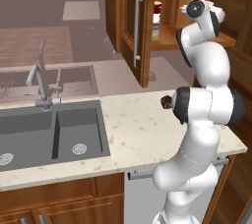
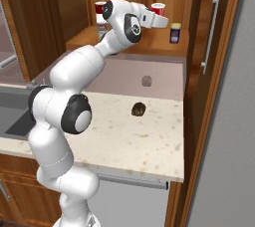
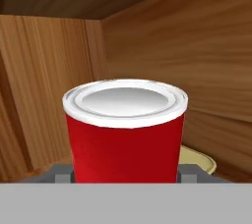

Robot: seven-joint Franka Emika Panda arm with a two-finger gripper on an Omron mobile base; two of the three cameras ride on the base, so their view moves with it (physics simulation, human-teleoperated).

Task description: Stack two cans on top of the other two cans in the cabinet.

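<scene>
A red can (image 3: 125, 129) is held in the pincer (image 2: 158, 18), with the jaws closed on its sides near the base, as the hand view shows. In the right base view the can is seen raised inside the cabinet (image 2: 199, 47), above the shelf (image 2: 149, 44) and just left of the blue can (image 2: 175, 33). A pale rim, probably the blue can's top, is seen low right behind the held can in the hand view. A second red can (image 2: 100, 7) is seen at the left, already standing high, apparently on the cream can (image 1: 155, 30).

The step is judged to be the carry over the blue can. Several risks are judged from here. The blue can could be knocked over if the held can is brought across too low. If it is released off-centre or tilted, it could slide off the narrow top and roll on the shelf. The small dark lump (image 2: 138, 109) on the worktop (image 2: 149, 146) is well clear.
</scene>
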